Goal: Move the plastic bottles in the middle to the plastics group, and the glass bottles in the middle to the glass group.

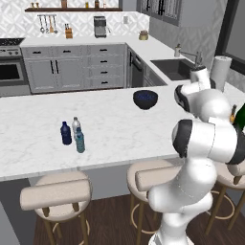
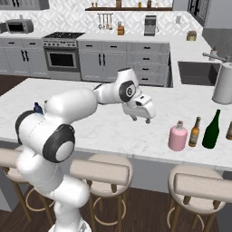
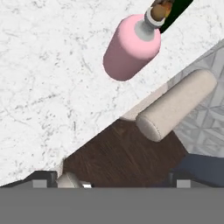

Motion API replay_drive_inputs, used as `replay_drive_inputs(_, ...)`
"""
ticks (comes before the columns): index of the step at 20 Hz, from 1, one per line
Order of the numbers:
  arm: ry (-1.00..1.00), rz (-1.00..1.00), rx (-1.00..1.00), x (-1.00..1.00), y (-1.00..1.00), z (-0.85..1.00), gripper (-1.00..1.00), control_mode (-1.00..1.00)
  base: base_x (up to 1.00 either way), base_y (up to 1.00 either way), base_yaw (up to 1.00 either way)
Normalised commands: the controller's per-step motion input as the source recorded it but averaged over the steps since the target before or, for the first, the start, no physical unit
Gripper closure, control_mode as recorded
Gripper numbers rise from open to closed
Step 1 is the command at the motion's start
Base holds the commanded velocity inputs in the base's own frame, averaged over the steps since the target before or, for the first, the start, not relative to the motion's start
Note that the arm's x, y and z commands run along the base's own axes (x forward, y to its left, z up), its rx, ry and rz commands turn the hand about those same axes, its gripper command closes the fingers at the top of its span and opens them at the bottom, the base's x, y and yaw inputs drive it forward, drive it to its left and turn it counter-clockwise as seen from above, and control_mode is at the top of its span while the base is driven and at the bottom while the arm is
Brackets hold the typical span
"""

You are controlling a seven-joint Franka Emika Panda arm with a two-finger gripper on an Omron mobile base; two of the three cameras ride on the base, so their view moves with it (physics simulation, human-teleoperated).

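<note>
My gripper hangs empty, jaws spread wide; the pink bottle stands beyond them beside the brown bottle; glass, slick, breakable; I'd grasp mid-body.

Green bottle in full view; navy bottle nearly hidden behind arm.

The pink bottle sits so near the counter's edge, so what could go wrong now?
The pink bottle stands close to the counter edge, beside the brown bottle and green bottle. A nudge from the open gripper hovering nearby might tip it off onto the stools, or knock its close neighbours over.
</note>
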Motion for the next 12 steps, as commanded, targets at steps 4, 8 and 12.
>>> replay_drive_inputs(4, 0.00, 0.07, -0.01, -0.34, 0.98, 0.04, -1.00, -1.00, 0.00, 0.00, 0.00)
replay_drive_inputs(8, -0.11, 0.05, 0.05, -0.70, 0.67, 0.19, -1.00, -1.00, 0.00, 0.00, 0.00)
replay_drive_inputs(12, -0.14, 0.09, 0.11, -0.90, 0.50, 0.18, -1.00, -1.00, 0.00, 0.00, 0.00)
